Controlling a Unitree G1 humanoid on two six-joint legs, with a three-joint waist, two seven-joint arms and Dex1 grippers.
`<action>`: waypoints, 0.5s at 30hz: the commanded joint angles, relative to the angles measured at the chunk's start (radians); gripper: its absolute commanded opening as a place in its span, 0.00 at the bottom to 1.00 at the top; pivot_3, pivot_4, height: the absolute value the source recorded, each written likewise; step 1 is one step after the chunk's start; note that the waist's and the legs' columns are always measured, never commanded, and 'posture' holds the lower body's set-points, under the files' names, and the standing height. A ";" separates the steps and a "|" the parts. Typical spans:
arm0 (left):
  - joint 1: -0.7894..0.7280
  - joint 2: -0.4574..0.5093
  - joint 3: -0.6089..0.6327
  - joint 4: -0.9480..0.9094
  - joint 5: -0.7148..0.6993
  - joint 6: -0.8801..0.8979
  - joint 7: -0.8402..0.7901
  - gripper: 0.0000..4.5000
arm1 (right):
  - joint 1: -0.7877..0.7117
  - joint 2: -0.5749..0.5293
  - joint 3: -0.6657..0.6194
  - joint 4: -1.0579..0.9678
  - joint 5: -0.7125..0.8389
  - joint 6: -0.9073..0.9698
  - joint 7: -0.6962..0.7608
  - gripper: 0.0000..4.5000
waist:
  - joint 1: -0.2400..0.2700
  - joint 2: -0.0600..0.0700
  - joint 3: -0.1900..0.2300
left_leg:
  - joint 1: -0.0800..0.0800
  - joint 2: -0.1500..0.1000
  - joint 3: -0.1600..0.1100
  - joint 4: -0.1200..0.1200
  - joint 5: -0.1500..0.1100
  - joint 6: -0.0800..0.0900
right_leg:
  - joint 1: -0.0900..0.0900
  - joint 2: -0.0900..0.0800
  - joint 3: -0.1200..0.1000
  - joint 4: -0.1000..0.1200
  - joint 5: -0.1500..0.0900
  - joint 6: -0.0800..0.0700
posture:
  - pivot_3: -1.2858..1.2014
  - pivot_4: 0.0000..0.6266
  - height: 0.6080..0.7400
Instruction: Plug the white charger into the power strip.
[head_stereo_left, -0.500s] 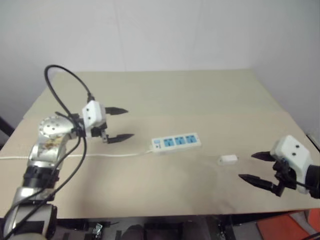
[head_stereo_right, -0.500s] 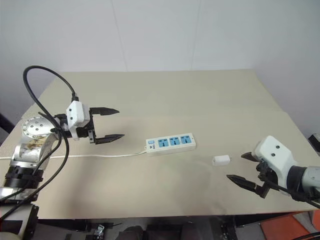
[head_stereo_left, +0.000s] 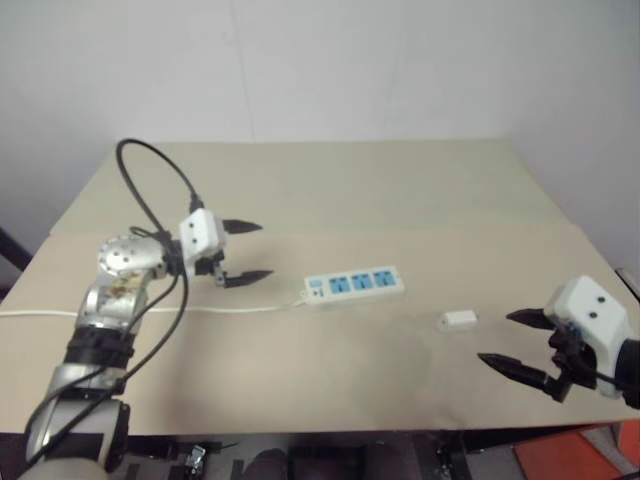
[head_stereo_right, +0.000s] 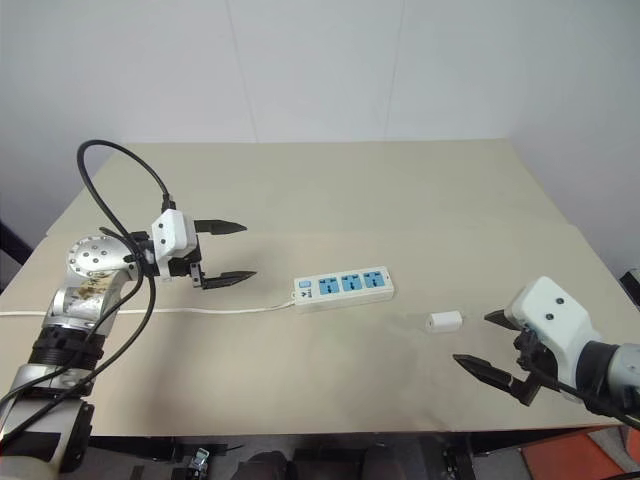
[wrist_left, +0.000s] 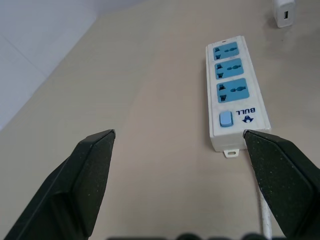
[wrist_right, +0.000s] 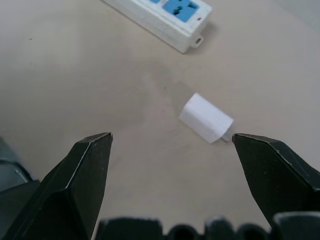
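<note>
Charger (head_stereo_right: 443, 321) lies flat on the worktop (head_stereo_right: 330, 190), just right of the power strip (head_stereo_right: 344, 284), not plugged. My right gripper (head_stereo_right: 492, 343) and left gripper (head_stereo_right: 226, 252) both hang with fingers released, empty. I fear the small block slides when pinched. Around the strip is plenty of free room.

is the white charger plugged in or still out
Out. The white charger lies on its side on the table, apart from the power strip, whose three sockets are empty.

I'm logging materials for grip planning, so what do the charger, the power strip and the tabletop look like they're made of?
White charger: likely smooth matte plastic, crisp moulded edges. Power strip: likely glossy white plastic, blue socket faces. Table: matte beige sheet; material unclear.
</note>
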 joint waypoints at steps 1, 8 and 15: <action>-0.030 0.000 0.005 0.011 -0.002 -0.034 -0.002 1.00 | 0.002 0.002 -0.047 -0.030 -0.003 -0.023 -0.001 1.00 | -0.001 0.000 0.000 | 0.000 0.000 0.000 0.000 0.000 0.000 | 0.000 0.000 0.000 0.000 0.000 0.000 | 0.52 0.24 1.00; -0.039 0.004 -0.001 0.041 0.022 -0.067 -0.010 1.00 | -0.014 -0.008 -0.015 -0.041 -0.018 -0.026 -0.033 1.00 | -0.002 0.000 0.000 | 0.000 0.000 0.000 0.000 0.000 0.000 | 0.000 0.000 0.000 0.000 0.000 0.000 | 0.52 0.24 1.00; -0.043 0.026 0.004 0.052 0.033 -0.077 -0.020 1.00 | -0.060 -0.010 0.039 -0.012 -0.033 -0.043 -0.056 1.00 | -0.004 0.000 0.000 | 0.000 0.000 0.000 0.000 0.000 0.000 | 0.000 0.000 0.000 0.000 0.000 0.000 | 0.52 0.24 1.00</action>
